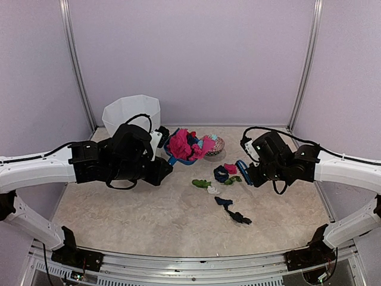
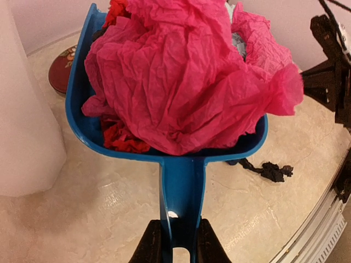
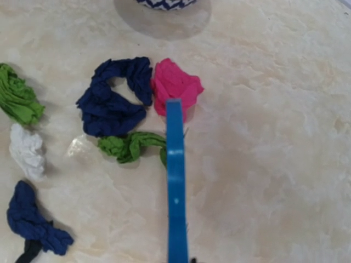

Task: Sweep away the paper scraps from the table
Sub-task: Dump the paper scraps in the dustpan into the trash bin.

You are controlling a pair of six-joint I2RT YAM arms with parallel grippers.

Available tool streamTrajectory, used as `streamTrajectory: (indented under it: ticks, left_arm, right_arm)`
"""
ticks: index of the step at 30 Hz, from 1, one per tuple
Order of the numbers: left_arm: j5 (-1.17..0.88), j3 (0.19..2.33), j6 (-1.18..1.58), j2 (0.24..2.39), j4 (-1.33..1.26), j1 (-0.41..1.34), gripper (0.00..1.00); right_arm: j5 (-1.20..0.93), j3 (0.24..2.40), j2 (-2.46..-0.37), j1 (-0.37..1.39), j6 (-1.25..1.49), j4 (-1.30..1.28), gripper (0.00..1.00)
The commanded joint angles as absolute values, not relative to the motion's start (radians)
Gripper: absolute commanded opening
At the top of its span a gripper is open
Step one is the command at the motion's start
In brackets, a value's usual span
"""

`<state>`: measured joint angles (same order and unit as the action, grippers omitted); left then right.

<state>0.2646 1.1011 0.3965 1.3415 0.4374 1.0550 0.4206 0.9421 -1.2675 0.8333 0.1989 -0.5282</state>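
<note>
1. Loose scraps [image 3: 112, 104] lie on table [image 3: 274, 137] just ahead and left of brush [image 3: 175, 181] tip, within sweeping reach.
2. Brush pinched in right gripper [image 1: 253, 176]; dustpan [image 2: 82, 109] handle pinched by left gripper [image 2: 181, 247], likely so heaped pink scraps don't spill.

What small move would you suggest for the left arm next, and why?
Probably swing the dustpan over the white bin beside it to empty it: the left end effector grips its handle, pink paper is heaped above the rim, and more scraps lie by the brush.
</note>
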Motion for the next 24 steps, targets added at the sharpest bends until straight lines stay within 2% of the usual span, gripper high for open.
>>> streamTrajectory:
  ticks: [1,8,16,24]
  left_arm:
    - [0.233,1.220,0.373,1.300,0.570,1.002,0.00]
    - [0.176,1.359,0.310,1.294,0.666,0.896,0.00]
    - [0.082,1.414,0.302,1.266,0.673,0.779,0.00]
    - [-0.208,1.355,0.407,1.207,0.586,0.601,0.00]
  right_arm:
    - [0.406,0.920,-1.241,0.820,0.210,-0.487,0.00]
    - [0.395,0.909,-1.243,0.821,0.210,-0.458,0.00]
    - [0.389,0.905,-1.256,0.820,0.208,-0.448,0.00]
    - [0.388,0.909,-1.264,0.821,0.207,-0.445,0.00]
